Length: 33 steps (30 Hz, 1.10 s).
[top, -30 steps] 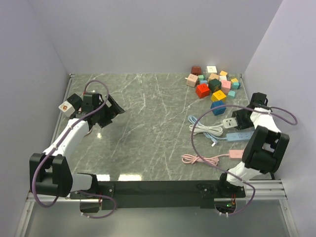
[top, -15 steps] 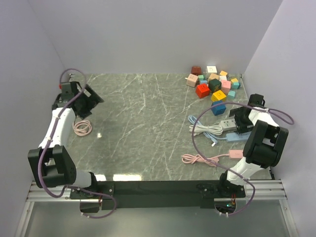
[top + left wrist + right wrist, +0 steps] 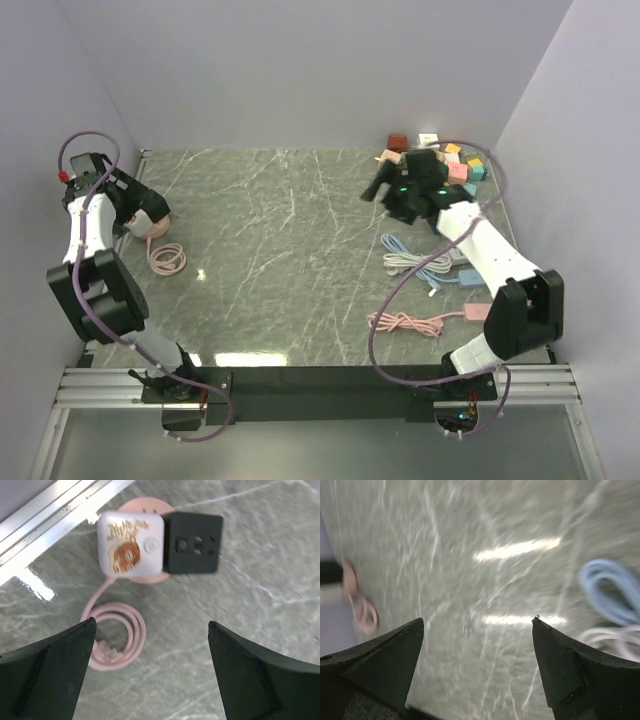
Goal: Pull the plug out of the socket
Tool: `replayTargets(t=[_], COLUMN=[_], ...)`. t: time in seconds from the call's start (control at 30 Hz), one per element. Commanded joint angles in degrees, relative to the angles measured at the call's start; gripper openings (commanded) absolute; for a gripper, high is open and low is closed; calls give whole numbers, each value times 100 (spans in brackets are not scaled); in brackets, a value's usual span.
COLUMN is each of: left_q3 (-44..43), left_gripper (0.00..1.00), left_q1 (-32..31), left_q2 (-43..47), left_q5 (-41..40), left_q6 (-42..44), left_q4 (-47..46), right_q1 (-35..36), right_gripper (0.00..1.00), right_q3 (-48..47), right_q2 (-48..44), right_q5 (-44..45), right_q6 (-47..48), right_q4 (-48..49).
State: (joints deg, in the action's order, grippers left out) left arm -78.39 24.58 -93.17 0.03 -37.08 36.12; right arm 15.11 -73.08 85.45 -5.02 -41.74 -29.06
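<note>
Nearest, lower right of the top view: loose pink cable [image 3: 405, 323] on the bench [image 3: 290, 250]. Just behind it, a pale blue and white cable bundle [image 3: 420, 262]. Far left of the frame: pink coiled lead [image 3: 117, 635], and just beyond it a white cube plug [image 3: 131, 542] with a sticker on top, on the round pink socket. Black plug [image 3: 194, 543] is seated beside it on the same socket, not pulled. Left fingers [image 3: 45, 675] hang above it spread wide, holding nothing and touching nothing; socket and plugs sit past the tips. Right fingers [image 3: 375, 665] are up over the bench at upper centre-right, also spread wide, nothing held; wrist view is motion-blurred. Farthest, upper right: heap of coloured blocks [image 3: 440, 170].
</note>
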Motion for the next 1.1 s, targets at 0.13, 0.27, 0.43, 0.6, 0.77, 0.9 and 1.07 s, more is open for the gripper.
replayTargets(t=[0.13,0.27,0.43,0.6,0.77,0.9,1.07], left_q3=[-932,-1169,-916,-72,491,623,676], left_gripper=[99,99,99,99,99,99,99], left_q1=[126,205,223,240,258,258,249], left_q2=[-957,-1160,-959,-694,-405,-395,-596], left_q5=[-618,-680,-890,-1050,-1040,-1172,-1251], left_q6=[-53,-299,-572,-1213,-2143,-2795,-3568], left_q4=[194,185,98,-333,-895,-1282,-1345], right_q1=[1308,1503,1530,1521,1530,1530,1512], right_gripper=[95,96,96,96,96,96,96], right_q3=[-619,-918,-1295,-1489,-1701,-1745,-1815], right_q2=[911,1237,1545,1738,1949,1975,2133], right_q5=[-175,-184,-184,-280,-377,-404,-491], right_q6=[728,869,965,1018,1115,1211,1335], right_q4=[-161,-346,-556,-575,-706,-724,-821])
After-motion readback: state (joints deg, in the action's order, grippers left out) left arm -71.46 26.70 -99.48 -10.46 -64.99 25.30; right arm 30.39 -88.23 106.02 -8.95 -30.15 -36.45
